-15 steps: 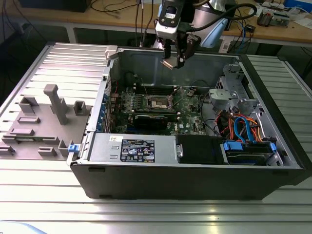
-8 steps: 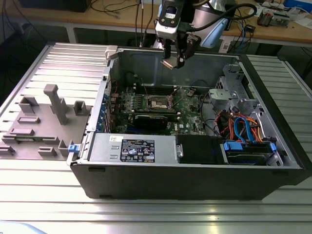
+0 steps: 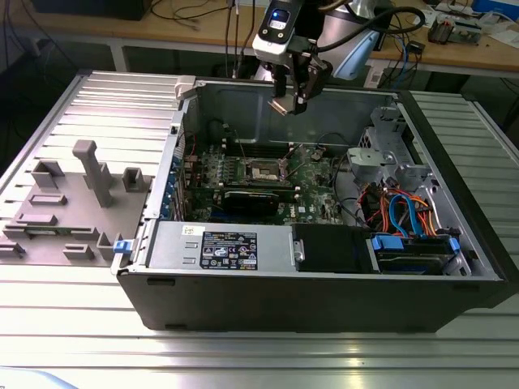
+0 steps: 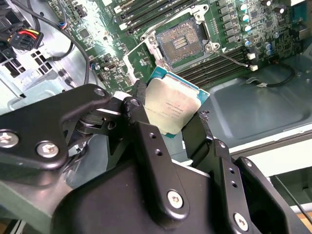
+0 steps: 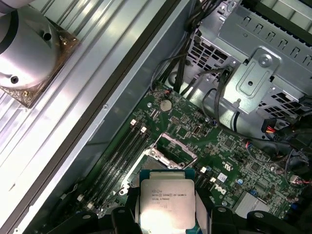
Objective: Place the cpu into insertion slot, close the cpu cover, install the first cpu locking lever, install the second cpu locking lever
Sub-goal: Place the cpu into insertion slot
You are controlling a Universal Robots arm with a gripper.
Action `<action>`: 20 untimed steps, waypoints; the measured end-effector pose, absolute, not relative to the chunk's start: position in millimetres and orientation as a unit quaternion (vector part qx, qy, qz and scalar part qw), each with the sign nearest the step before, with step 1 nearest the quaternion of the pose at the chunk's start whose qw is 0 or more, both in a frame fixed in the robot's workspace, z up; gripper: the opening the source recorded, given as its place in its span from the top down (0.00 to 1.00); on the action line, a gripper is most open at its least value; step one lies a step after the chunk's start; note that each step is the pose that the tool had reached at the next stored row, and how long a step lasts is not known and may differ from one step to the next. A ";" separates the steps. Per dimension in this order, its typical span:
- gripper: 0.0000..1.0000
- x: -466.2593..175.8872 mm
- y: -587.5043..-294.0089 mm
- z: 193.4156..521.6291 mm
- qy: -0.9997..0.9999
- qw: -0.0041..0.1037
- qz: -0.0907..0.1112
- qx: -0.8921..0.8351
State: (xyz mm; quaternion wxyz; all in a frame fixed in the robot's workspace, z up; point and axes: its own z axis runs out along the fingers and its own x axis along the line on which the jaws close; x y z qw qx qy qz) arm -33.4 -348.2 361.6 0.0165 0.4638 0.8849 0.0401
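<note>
Black fingers (image 4: 146, 134) of the gripper (image 4: 168, 119) are closed in on the cpu (image 4: 171, 109), pinching it by two opposite edges, so the jaws stand only as far apart as the chip is wide. Both wrist views show the silver-grey metal top of the cpu (image 5: 167, 202) facing the cameras, with a thin green edge around it, and the fingers (image 5: 124, 217) on either side. In the exterior view the gripper (image 3: 290, 101) holds the cpu (image 3: 279, 106) in the air over the open computer case (image 3: 284, 300), near its back wall and well above the motherboard (image 3: 312, 182). The insertion slot (image 3: 261, 170) lies below on the board, apart from the chip. In the second wrist view the insertion slot (image 4: 183, 41) shows its dark centre uncovered inside a silvery rim, and a thin silvery rod (image 4: 234, 58) runs from one corner across the memory slots (image 4: 219, 68). A long black expansion card (image 3: 255, 198) sits just beside the socket. The case rests on a ribbed metal table (image 3: 243, 356), with a grey fixture (image 3: 89, 174) toward the exterior view's left.
</note>
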 end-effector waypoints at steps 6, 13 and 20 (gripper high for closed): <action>0.46 -33.4 -348.2 361.6 0.884 0.017 0.040 0.465; 0.46 -33.3 -348.2 361.4 0.881 0.017 0.040 0.470; 0.46 -33.3 -348.2 360.7 0.858 0.019 0.039 0.512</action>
